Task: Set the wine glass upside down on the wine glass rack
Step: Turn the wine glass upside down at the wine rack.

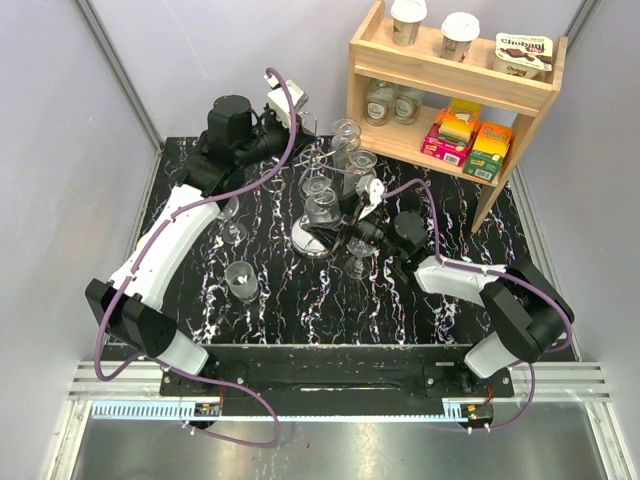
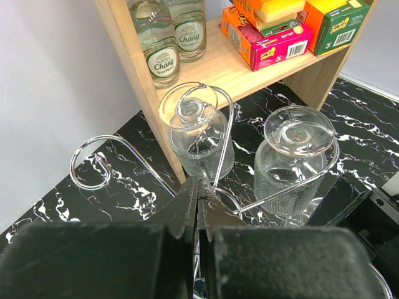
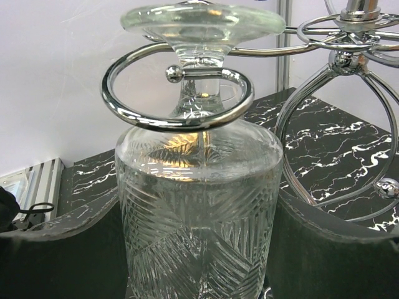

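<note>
Reporting from the rack: the wine glass (image 3: 199,218) hangs upside down in one curled arm of the wine glass rack (image 3: 111,93). Stem sits inside the curl, foot lies flat above the ring, bowl hangs below it with the mouth down. That arm is on the side of the rack facing the right arm.

Right fingers (image 3: 56,261) stand wide, one on each side of the bowl. Both look pressed against the glass wall, so we read that as a grip on the wine glass.

Left fingers (image 2: 186,208) are pressed together, no gap showing. Tips sit above the rack's centre, at the handle that rises over where the wires meet. We cannot tell whether a wire is pinched between them.

Glass B (image 2: 193,137) and glass C (image 2: 293,162) also hang upside down on rack arms, on the rack's far side toward the wooden shelf (image 2: 134,81). The shelf stands just behind the rack, with Chang bottles (image 2: 163,59) on its lower board.

The rack stands on the black marbled table (image 2: 368,118). One stemmed glass (image 1: 232,215) stands upright on the table to the rack's left, apart from it.
</note>
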